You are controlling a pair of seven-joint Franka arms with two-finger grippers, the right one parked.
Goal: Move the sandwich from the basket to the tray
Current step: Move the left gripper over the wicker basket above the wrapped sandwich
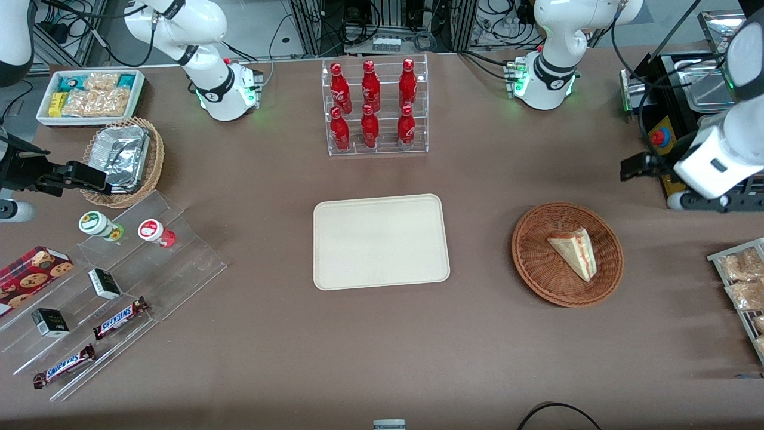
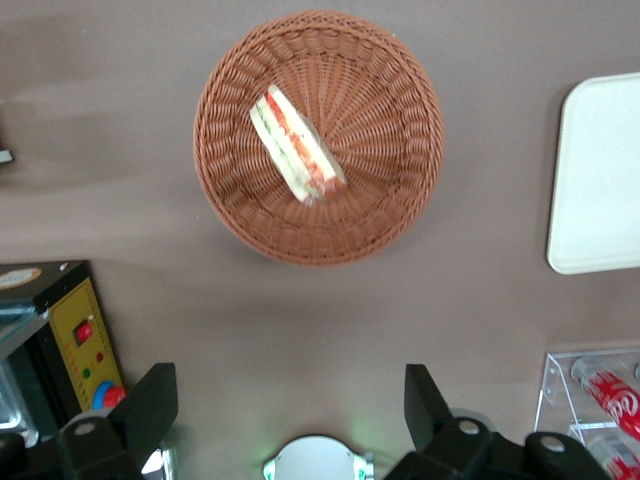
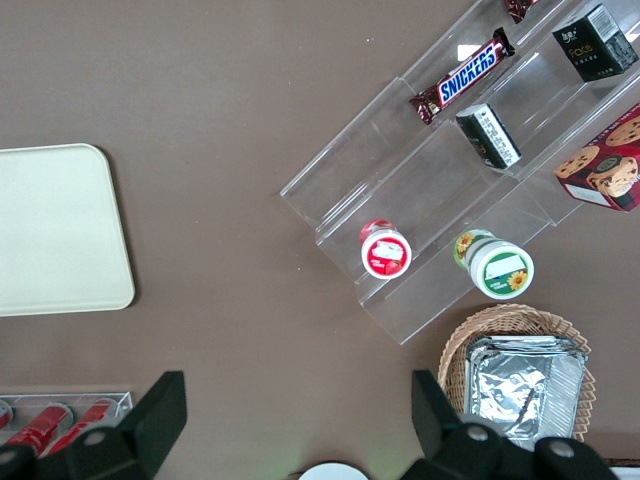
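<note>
Snickers bars (image 1: pixel 89 348), two, on a clear stepped display stand (image 1: pixel 119 286) at the parked arm's end of the table, well apart from the gripper; small dark boxes and two lidded cups (image 1: pixel 122 229) share its steps.

Tan wicker basket (image 1: pixel 128 162) holding foil containers, with a white box of snack packets (image 1: pixel 91 95) farther from the front camera; both well apart from the gripper.

Clear rack of red bottles (image 1: pixel 375 106), six, upright in two tiers, mid-table, nearer the arm bases than the tray.

Tray (image 1: pixel 380 241): cream-beige, rectangular, rounded corners, nothing on it. Flat on the brown table (image 1: pixel 382 358), between the display stand and the basket, well apart from the gripper.

Basket (image 1: pixel 567 254): round, reddish-brown wicker, beside the tray toward the working arm's end. In the left wrist view it lies on the table below the gripper, not touched by it.

Sandwich (image 1: pixel 574 252): triangular wedge in the basket, lying on its side, red-orange and green filling showing along the cut edge.

Gripper (image 2: pixel 290 410): left arm's, held above the table near the basket, on the side farther from the front camera. Its two dark fingers (image 2: pixel 150 405) stand wide apart with nothing between them.

Wire rack of bagged snacks (image 1: pixel 743 286) at the working arm's table edge.
</note>
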